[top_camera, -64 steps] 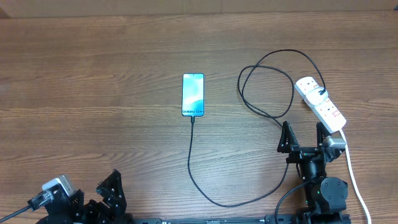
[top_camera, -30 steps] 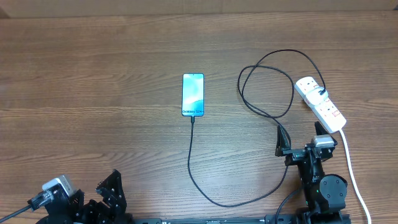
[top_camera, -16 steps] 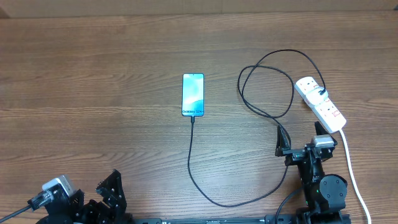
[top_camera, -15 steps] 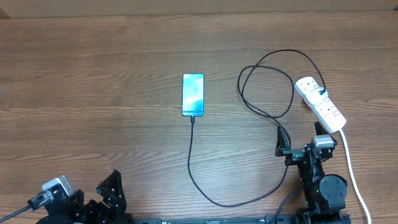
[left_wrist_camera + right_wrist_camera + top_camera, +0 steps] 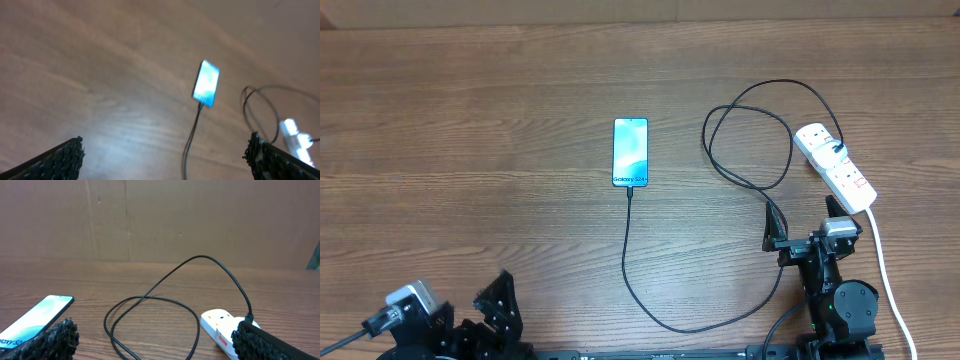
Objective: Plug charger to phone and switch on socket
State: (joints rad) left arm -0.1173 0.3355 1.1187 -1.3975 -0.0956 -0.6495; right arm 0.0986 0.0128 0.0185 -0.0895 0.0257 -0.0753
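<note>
The phone (image 5: 631, 152) lies screen-up at the table's middle, its screen lit, with the charger cable (image 5: 650, 300) plugged into its near end. The cable loops right (image 5: 750, 130) to its plug in the white socket strip (image 5: 835, 168). My right gripper (image 5: 807, 215) is open and empty, just in front of the strip's near end. My left gripper (image 5: 490, 300) is open and empty at the front left, far from everything. The left wrist view shows the phone (image 5: 206, 83) and cable (image 5: 192, 135); the right wrist view shows the phone (image 5: 35, 317), the cable loop (image 5: 150, 320) and the strip (image 5: 222, 327).
The strip's thick white cord (image 5: 890, 280) runs down the right side past my right arm (image 5: 840, 295). A brown cardboard wall (image 5: 160, 220) stands behind the table. Bare wooden tabletop (image 5: 470, 150) fills the left half.
My right gripper turned a little, then stayed still. The phone, cable and strip have not moved. The left arm barely shifted.
</note>
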